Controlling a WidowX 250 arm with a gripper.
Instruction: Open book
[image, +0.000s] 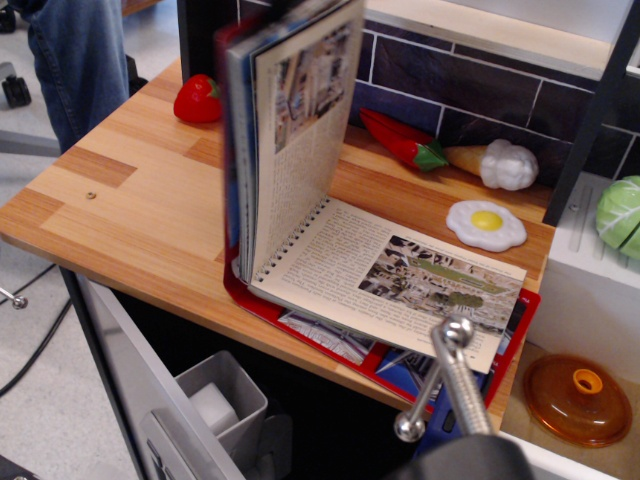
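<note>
The book (400, 280) lies on the wooden counter (130, 220) near its front edge. It is open. Its red cover and a stack of pages (290, 130) stand nearly upright on the spiral binding at the left, slightly blurred. The lower half lies flat and shows a text page with a photo. The red back cover rims it. The gripper and arm are out of view, and nothing touches the book.
A toy strawberry (197, 98), chili (400, 140), white garlic (505, 163) and fried egg (486, 224) sit along the brick back wall. A cabbage (622, 215) is at right, an orange lid (577, 398) lower right. A metal faucet (450, 380) rises in front. A person's jeans (75, 60) are at far left.
</note>
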